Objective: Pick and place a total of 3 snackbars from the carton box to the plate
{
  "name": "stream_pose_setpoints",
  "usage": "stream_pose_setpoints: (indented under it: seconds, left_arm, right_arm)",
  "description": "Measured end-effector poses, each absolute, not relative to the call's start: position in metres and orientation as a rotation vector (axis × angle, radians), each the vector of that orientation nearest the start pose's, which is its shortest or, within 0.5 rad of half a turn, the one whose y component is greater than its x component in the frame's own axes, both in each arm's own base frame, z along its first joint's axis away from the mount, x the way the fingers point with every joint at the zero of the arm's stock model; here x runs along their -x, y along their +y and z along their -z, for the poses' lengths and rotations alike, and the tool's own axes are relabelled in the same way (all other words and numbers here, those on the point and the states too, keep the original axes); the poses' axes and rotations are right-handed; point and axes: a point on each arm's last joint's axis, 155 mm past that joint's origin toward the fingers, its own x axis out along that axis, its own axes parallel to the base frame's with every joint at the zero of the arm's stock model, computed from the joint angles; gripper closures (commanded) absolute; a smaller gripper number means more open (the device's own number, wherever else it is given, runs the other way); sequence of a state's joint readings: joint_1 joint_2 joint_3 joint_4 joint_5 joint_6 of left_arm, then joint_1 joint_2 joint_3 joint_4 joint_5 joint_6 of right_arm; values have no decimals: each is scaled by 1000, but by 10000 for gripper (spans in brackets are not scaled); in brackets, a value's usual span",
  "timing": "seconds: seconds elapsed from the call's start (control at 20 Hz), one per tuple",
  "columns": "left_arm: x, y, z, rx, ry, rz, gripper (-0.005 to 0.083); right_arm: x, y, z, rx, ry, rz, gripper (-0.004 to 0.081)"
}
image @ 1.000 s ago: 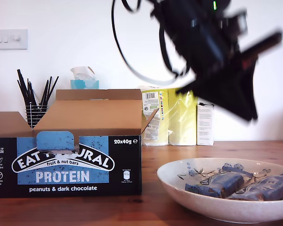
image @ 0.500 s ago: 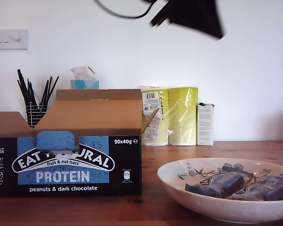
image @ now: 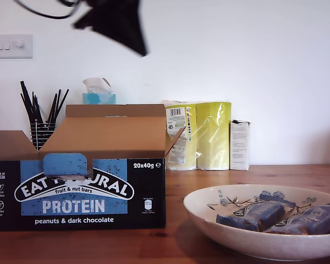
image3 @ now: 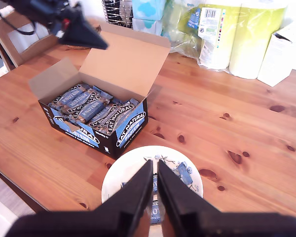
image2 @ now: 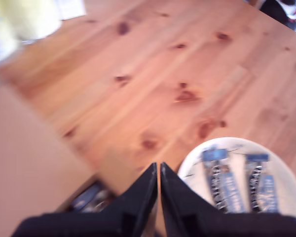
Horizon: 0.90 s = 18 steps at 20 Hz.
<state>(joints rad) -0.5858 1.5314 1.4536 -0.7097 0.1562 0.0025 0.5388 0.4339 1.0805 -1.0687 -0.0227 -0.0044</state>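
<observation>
The carton box [image: 93, 192] stands open at the exterior view's left, and several snackbars [image3: 89, 106] lie in rows inside it. Two snackbars [image: 258, 214] [image: 305, 220] lie side by side in the plate [image: 220, 231] at the exterior view's lower right. High above the box hangs my first gripper [image: 143, 53], blurred and shut on nothing. Its own view looks down past the shut tips [image2: 158, 165] at the plate [image2: 187, 163] and the box flap [image2: 19, 163]. My second gripper [image3: 155, 162] is shut and empty, high above the plate [image3: 123, 173].
Yellow wrapped packs [image: 203, 135] and a small white box [image: 239, 144] stand by the wall behind the plate. A tissue box [image: 99, 93] and a wire holder of black sticks [image: 41, 118] are behind the carton. Bare wooden table [image3: 227, 123] lies between the box and the packs.
My first gripper has swung from above the plate at the exterior view's right, upward and leftward, to above the carton box. The two bars in the plate have not moved.
</observation>
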Motion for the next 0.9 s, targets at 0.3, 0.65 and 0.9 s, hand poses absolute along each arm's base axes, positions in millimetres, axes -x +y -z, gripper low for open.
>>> stream_pose_setpoints:
  seconds: [0.3, 0.65, 0.9]
  left_arm:
    - [-334, -204, -171, -146, 1069, 436, 553]
    - [-332, -189, -149, -119, 1161, 302, 236]
    - [-341, -191, -115, -116, 1231, 245, 238]
  right_arm:
    - [-144, 90, -308, 136, 402, -555, 783]
    - [-144, 90, -308, 158, 394, -559, 783]
    - [-144, 90, -308, 161, 393, -560, 783]
